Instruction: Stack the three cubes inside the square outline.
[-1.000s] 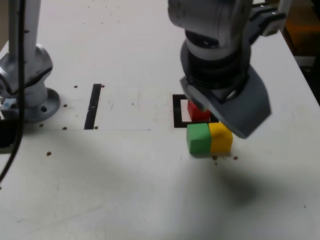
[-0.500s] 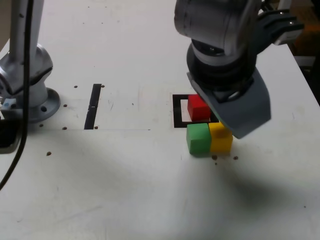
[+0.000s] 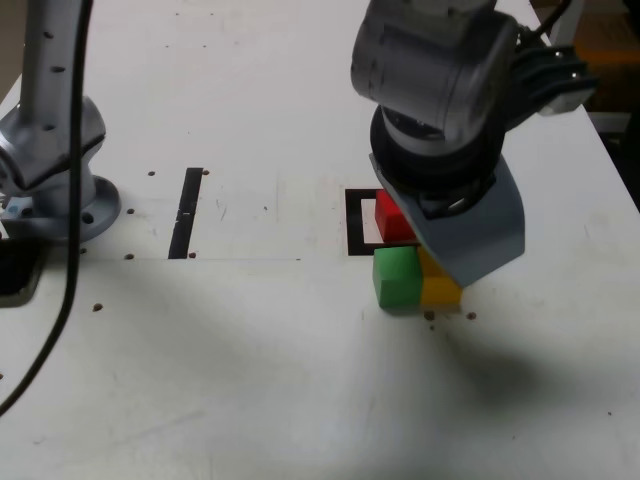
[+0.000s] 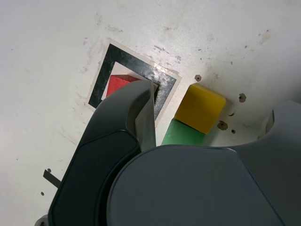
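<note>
hand [image 4: 215, 102]: released, jaws wide | below it: yellow cube [image 4: 200, 108], face against green cube [image 4: 182, 133] | just beyond: square outline [image 4: 100, 84], red cube [image 4: 118, 83] in it, partly hidden | well apart: tape strip [image 3: 185, 213], table edge [image 3: 597, 131]

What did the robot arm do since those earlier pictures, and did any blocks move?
In the exterior view, the gripper swung a little toward the left, hiding more of the yellow cube. Nothing was picked up or let go. The red cube, the green cube and the yellow one all stayed put.
</note>
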### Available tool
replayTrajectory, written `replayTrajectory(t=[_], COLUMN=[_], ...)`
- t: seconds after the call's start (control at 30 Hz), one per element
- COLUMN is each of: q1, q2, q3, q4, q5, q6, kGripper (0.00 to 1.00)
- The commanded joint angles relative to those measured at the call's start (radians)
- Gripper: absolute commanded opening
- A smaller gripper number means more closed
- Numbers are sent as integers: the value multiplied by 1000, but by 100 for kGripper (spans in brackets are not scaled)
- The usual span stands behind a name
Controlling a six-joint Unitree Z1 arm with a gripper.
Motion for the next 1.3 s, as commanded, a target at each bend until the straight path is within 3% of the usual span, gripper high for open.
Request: replayTrajectory(t=[0.0,0.57,1.27], q1=[0,13,54], q2=[9,75,81], q3=[3,3,19], q4=[-2,-46,-47], q5=[-1,-6,1], q6=[2,7,26], kGripper=[89,89,89])
